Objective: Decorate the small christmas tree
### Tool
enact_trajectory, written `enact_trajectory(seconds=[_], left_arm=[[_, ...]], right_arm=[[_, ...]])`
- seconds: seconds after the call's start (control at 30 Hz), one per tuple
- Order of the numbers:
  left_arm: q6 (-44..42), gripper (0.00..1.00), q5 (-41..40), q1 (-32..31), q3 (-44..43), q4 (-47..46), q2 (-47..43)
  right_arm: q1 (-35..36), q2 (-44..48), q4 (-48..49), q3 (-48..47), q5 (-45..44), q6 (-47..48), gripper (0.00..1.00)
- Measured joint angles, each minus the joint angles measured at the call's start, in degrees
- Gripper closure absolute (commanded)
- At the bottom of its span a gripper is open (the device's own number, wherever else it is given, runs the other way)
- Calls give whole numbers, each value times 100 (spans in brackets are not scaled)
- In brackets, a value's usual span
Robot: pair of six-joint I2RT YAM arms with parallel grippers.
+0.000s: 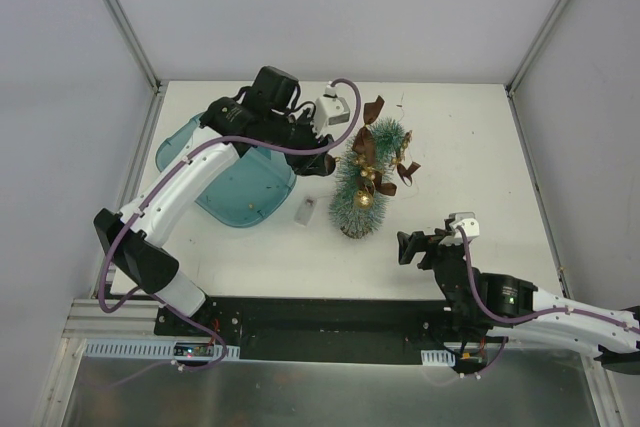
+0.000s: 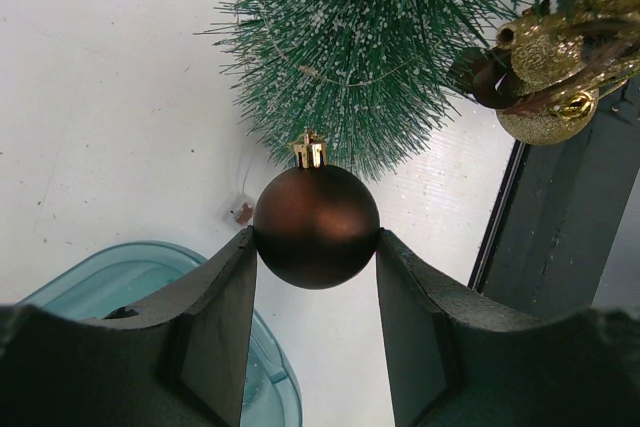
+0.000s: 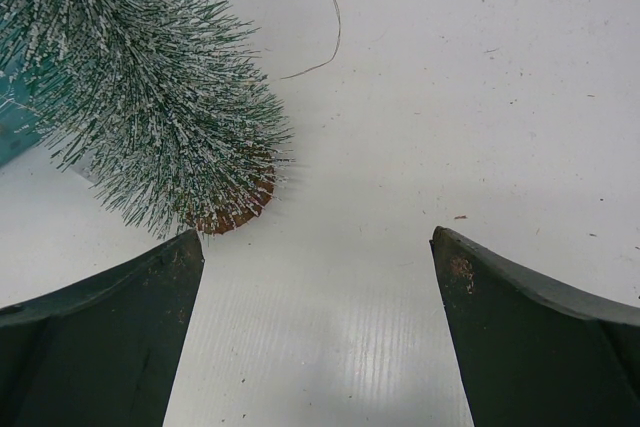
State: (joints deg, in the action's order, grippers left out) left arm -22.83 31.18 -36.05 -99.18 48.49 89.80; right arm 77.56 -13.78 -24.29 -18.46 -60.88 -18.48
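Note:
The small christmas tree (image 1: 362, 179) stands mid-table on its cork base, with gold baubles (image 1: 365, 199) and brown ribbon bows (image 1: 404, 173) on it. My left gripper (image 1: 328, 159) is just left of the tree. In the left wrist view the gripper (image 2: 316, 239) is shut on a matte brown ball ornament (image 2: 316, 225) with a gold cap, close under the tree's bristles (image 2: 360, 37). My right gripper (image 1: 415, 245) is open and empty, low over the table to the right front of the tree. In the right wrist view it (image 3: 315, 257) faces the tree's base (image 3: 235, 212).
A teal plastic tray (image 1: 240, 187) lies left of the tree under the left arm, and its rim shows in the left wrist view (image 2: 150, 272). A small white piece (image 1: 307, 210) lies beside it. A thin wire (image 3: 325, 17) lies on the table.

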Motion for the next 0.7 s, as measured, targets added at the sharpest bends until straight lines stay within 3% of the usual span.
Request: enact_trajectory(seconds=[0.7], left_arm=[[116,100,22,0,190,26,-236]], right_arm=[[-2,-17,2,0,2,37,1]])
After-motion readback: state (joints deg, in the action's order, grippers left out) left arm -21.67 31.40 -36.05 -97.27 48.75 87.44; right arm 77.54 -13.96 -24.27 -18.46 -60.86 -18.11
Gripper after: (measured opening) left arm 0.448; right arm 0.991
